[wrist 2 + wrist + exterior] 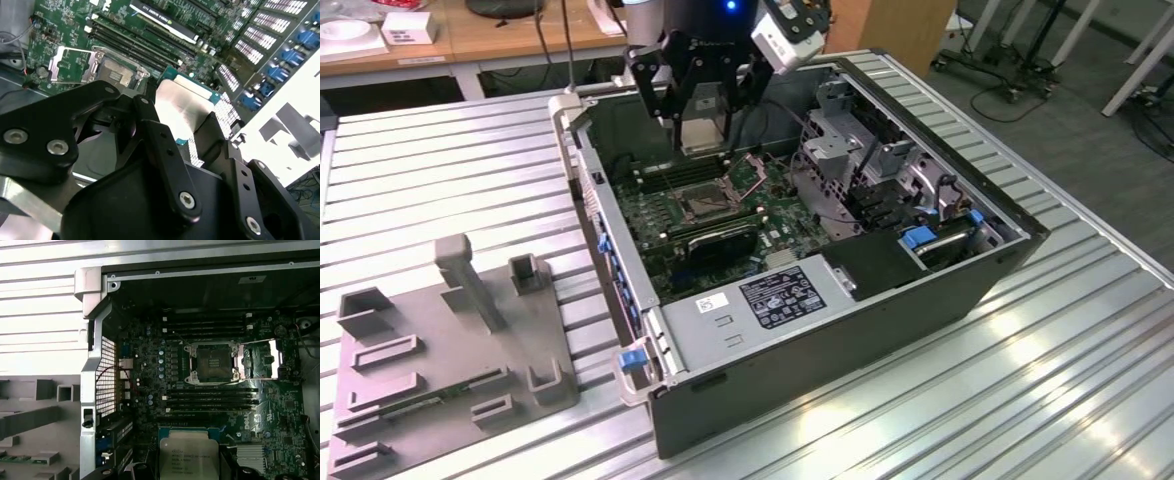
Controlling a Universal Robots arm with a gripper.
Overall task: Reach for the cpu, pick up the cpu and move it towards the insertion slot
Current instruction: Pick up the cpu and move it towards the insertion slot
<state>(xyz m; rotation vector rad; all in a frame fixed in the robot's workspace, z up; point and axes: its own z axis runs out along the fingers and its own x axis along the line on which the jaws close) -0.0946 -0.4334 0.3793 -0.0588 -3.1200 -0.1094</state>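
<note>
Silvery cpu (189,456) face-up, level, clamped in claw (704,125) above insertion slot (213,362).

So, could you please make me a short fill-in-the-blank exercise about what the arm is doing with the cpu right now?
1. The gripper holds the ____ between its jaws.
2. The insertion slot on the motherboard is ____, with no chip in it.
3. The slot's metal bracket is swung ____.
4. The grey fixture lies ____ the computer case.

Missing words: cpu; empty; open; outside
</note>
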